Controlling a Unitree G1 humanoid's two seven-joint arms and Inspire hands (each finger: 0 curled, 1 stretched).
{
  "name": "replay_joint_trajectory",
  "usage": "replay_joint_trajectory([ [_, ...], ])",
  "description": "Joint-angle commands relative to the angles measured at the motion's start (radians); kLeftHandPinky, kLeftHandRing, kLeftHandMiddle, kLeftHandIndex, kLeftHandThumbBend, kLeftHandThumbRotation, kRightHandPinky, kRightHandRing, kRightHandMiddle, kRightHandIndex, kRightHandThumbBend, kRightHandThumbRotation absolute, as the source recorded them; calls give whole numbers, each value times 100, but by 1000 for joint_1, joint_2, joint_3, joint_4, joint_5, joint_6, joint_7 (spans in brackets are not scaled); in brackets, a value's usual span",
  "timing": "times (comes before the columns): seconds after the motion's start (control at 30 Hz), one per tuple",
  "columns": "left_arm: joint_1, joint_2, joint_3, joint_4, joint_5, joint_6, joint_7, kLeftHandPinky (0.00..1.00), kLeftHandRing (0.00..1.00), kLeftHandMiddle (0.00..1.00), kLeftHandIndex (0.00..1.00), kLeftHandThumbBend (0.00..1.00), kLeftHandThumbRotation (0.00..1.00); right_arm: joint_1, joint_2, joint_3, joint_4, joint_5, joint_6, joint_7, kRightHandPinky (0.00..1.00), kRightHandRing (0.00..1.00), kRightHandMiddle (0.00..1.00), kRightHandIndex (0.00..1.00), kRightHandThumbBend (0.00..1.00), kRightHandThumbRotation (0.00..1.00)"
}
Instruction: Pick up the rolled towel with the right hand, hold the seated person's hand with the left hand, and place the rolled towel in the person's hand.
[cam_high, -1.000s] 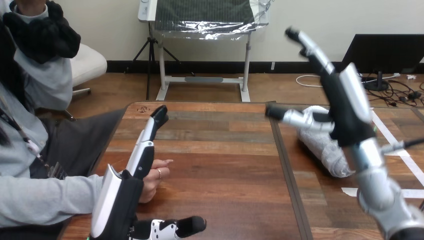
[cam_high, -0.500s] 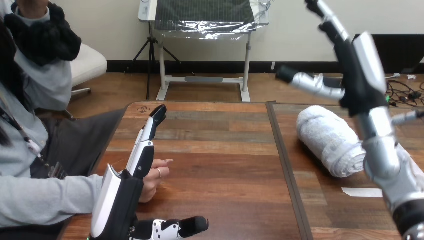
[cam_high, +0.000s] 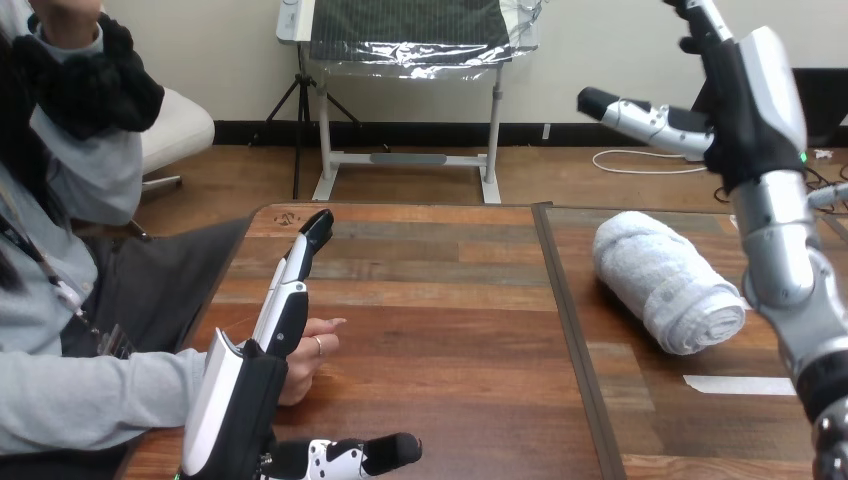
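my left hand (cam_high: 245, 400): near left, standing on edge, back shell facing left, fingers straight and pointing far, thumb stretched right along the near side | my right hand (cam_high: 748, 120): high at far right, fingers straight and pointing up, thumb spread wide to the left | my right forearm (cam_high: 778, 245): rises steeply from near right

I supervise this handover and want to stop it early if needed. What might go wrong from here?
1. The right hand hangs open high above the rolled towel, which lies untouched on the table; an off-centre descent may roll it away rather than grasp it.
2. The left hand lies with straight fingers beside the person's hand, not curled round it; closing there may pinch the person's fingers or miss them.
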Motion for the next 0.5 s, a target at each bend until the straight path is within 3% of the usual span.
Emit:
replay_joint_trajectory([
  [0.0, -36, 13, -10, -35, -16, -13, 1, 100, 97, 100, 100, 100, 68, -134, -23, 10, 71, 0, 65, -3, 82, 93, 92, 94, 100, 54],
  [0.4, -28, 7, -12, -48, -14, -10, 0, 100, 96, 100, 100, 100, 67, -210, -22, 21, 174, 6, 189, 30, 79, 91, 92, 91, 100, 48],
  [0.47, -31, 7, -19, -40, -26, -15, -3, 100, 96, 100, 100, 100, 67, -223, -21, 22, 191, 5, 228, 44, 79, 90, 91, 90, 100, 47],
])
